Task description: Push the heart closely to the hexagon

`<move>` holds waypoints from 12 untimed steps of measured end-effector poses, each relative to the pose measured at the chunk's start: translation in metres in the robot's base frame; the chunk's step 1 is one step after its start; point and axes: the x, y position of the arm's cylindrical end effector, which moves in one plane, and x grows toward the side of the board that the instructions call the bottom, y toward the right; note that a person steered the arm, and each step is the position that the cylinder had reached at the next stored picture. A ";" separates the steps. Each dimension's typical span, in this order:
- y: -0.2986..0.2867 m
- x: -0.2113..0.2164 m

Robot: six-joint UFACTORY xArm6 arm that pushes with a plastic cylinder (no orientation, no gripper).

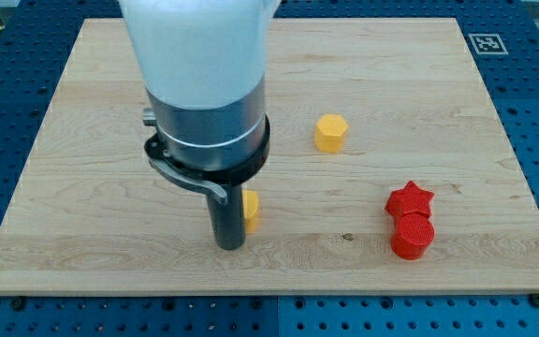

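A yellow hexagon block (330, 133) sits right of the board's middle. A second yellow block (250, 210), mostly hidden behind the rod so its shape cannot be made out, lies low in the middle. My tip (229, 245) rests on the board touching that block's left side. The arm's white and grey body covers the upper left-middle of the view.
A red star block (410, 199) and a red cylinder block (412, 235) sit touching at the lower right. The wooden board (82, 112) lies on a blue perforated table. A marker tag (488, 43) is at the board's top right corner.
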 end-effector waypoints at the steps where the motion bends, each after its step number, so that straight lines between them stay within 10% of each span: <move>1: 0.000 0.000; 12: 0.162 -0.100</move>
